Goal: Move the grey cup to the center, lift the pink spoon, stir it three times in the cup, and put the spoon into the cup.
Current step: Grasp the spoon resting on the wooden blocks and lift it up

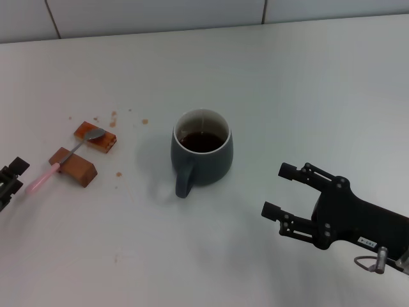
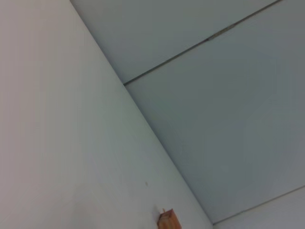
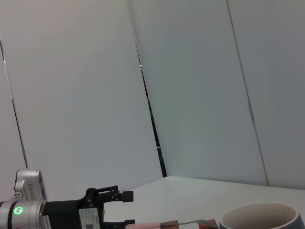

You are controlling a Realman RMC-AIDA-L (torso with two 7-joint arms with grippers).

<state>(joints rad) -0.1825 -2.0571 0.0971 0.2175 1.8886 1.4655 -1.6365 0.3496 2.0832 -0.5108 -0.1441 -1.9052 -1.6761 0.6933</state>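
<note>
Left gripper (image 1: 11,176): low at the table's left edge, just beside the tip of the spoon's pink handle without touching it; the right wrist view shows its two black fingers (image 3: 125,195) apart, nothing between them.
Spoon (image 1: 64,157): lies bridged across two blocks, pink handle end pointing toward the left gripper, silver bowl resting on the far block.
Near block (image 1: 75,165): brown, rectangular, under the spoon's handle.
Far block (image 1: 96,137): brown, lying just behind the near one, under the spoon's bowl.
Crumbs (image 1: 114,119): small brown specks scattered on the table beyond and beside the blocks.
Cup (image 1: 202,157): grey mug standing upright near the middle of the table, well apart from the spoon, handle turned toward the robot; dark liquid inside below the white rim.
Right gripper (image 1: 282,190): hovers over the table to the right of the cup, a clear gap away, fingers spread wide and pointing toward it, holding nothing.
Table (image 1: 307,96): white, running back to a tiled wall.
</note>
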